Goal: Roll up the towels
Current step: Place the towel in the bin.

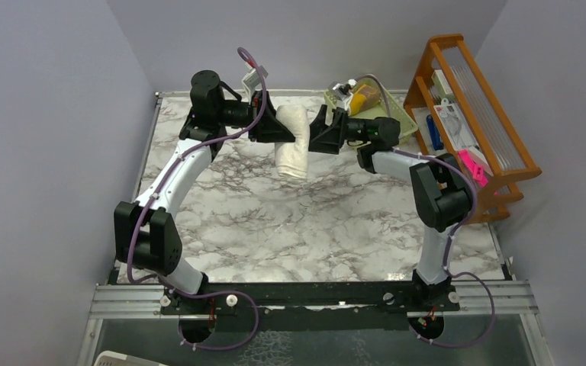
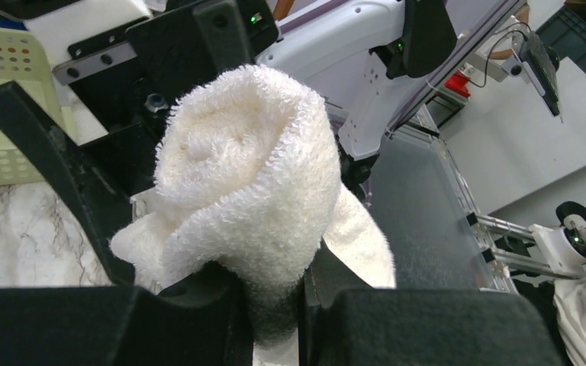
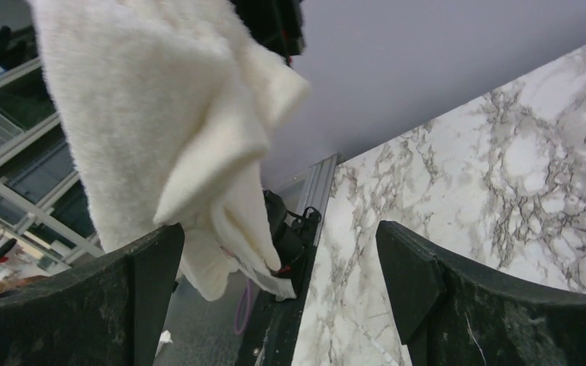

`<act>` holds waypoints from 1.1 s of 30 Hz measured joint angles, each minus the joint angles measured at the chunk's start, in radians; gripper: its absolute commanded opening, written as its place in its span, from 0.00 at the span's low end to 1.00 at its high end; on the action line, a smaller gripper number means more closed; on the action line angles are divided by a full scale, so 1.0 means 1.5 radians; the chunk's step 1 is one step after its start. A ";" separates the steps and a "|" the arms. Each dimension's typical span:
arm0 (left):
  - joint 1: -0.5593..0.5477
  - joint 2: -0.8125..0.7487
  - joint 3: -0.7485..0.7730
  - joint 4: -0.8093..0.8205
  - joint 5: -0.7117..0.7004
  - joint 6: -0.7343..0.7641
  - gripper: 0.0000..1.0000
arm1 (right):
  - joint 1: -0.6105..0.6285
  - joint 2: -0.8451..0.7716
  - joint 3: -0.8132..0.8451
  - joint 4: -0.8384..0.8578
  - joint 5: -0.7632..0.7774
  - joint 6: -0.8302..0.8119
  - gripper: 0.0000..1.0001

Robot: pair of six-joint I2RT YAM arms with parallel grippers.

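The left gripper [image 1: 275, 131] pinches the cream-white terry-cloth towel roll [image 1: 293, 146] mid-length, while the right gripper [image 1: 319, 131], fingers spread wide, faces the roll's opposite side, square to its long axis.

The cream-white towel [image 3: 145, 114] runs off the right wrist view's top edge at 11 o'clock, overhead the fingertips of the left gripper [image 1: 276, 128] show dark against it, and what lies in the pale green basket [image 1: 398, 114] at 1 o'clock is too small to tell.

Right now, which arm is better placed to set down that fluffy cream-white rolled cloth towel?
Left. The left gripper grips the cream-white towel above the marble table; the right gripper beside it stands open, holding nothing.
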 measured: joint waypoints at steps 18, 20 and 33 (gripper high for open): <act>0.024 0.034 0.016 0.009 -0.019 0.015 0.11 | 0.022 -0.096 -0.016 0.001 -0.007 0.035 1.00; 0.025 0.034 0.016 0.009 -0.028 0.016 0.12 | 0.028 -0.090 -0.003 0.001 -0.012 0.036 0.97; 0.018 0.009 0.011 -0.121 -0.149 0.143 0.12 | 0.031 -0.043 0.021 -0.048 -0.020 -0.056 0.55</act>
